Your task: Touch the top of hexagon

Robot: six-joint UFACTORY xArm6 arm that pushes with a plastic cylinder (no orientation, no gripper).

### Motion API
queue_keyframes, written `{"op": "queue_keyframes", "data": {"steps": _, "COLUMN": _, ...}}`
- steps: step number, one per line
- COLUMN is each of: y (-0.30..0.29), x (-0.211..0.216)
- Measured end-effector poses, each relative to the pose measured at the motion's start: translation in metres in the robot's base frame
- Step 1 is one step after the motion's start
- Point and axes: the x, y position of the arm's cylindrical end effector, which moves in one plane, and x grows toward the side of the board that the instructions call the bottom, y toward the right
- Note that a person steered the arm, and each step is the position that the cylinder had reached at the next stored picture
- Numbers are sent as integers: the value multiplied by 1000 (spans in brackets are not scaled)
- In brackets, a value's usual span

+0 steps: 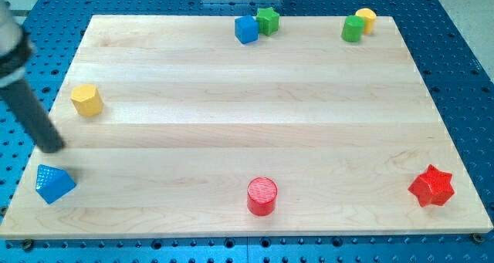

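In the camera view, my tip point(52, 146) was moving just over the desk point(247, 124) at its nine o'clock edge; there was no pincer on the rod to open or close. The yellow hexagon point(86, 100) sat near it, at one o'clock from the tip, apart. The blue triangular block point(54, 183) lay just at six o'clock.

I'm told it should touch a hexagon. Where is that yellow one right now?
The yellow hexagon sits near the board's left edge, at mid-height. My tip is just below-left of it, and the blue block lies further down.
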Motion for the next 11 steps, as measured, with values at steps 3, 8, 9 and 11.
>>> {"op": "queue_keyframes", "data": {"steps": 3, "y": 112, "x": -70}}
{"op": "queue_keyframes", "data": {"steps": 8, "y": 175, "x": -96}}
{"op": "queue_keyframes", "data": {"steps": 9, "y": 144, "x": -53}}
{"op": "queue_keyframes", "data": {"steps": 11, "y": 44, "x": -49}}
